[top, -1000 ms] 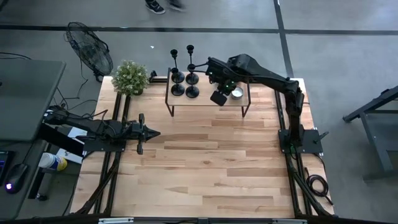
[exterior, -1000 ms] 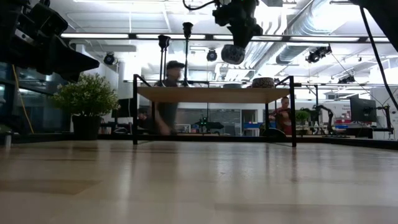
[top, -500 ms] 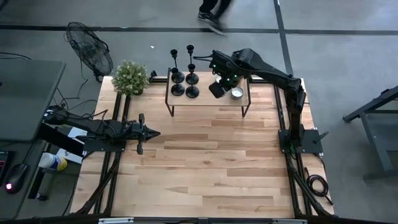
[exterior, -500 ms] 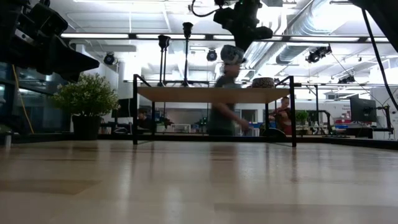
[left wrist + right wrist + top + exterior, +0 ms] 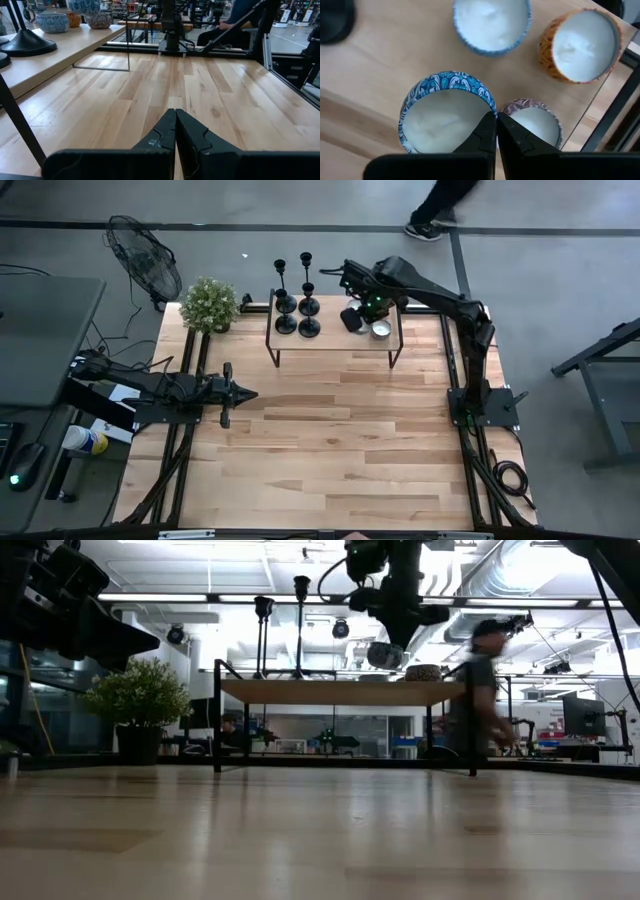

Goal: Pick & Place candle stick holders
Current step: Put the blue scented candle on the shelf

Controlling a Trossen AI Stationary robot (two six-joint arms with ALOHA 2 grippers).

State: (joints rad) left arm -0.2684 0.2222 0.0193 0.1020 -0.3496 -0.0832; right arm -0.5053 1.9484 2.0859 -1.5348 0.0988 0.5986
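Four slim black candlesticks [image 5: 296, 315] stand on their round bases at the left end of a raised wooden shelf [image 5: 330, 345]. Two of them show in the low view [image 5: 300, 630]. My right gripper [image 5: 352, 315] is over the shelf's right part, shut on a blue patterned candle cup [image 5: 445, 117] with white wax. The cup also shows in the low view [image 5: 383, 655], above the shelf top. My left gripper [image 5: 248, 393] is shut and empty, low over the table at the left. My right gripper pinches the blue cup's rim [image 5: 489, 106] between its two fingers, on the side nearest the other cups. The fingers point down from above. The cup hangs tilted below them, clear of the shelf top [image 5: 340, 690].
Three more wax-filled cups stand on the shelf under the right gripper: a blue and white one [image 5: 492, 22], an orange one [image 5: 580, 45] and a brownish one [image 5: 535, 122]. A potted plant [image 5: 210, 305] stands at the far left. A person [image 5: 485, 680] walks behind the table.
My right gripper has carried the blue cup toward the table's far edge and lowered it toward the shelf top, staying shut on it. A person has walked across the room behind the table.
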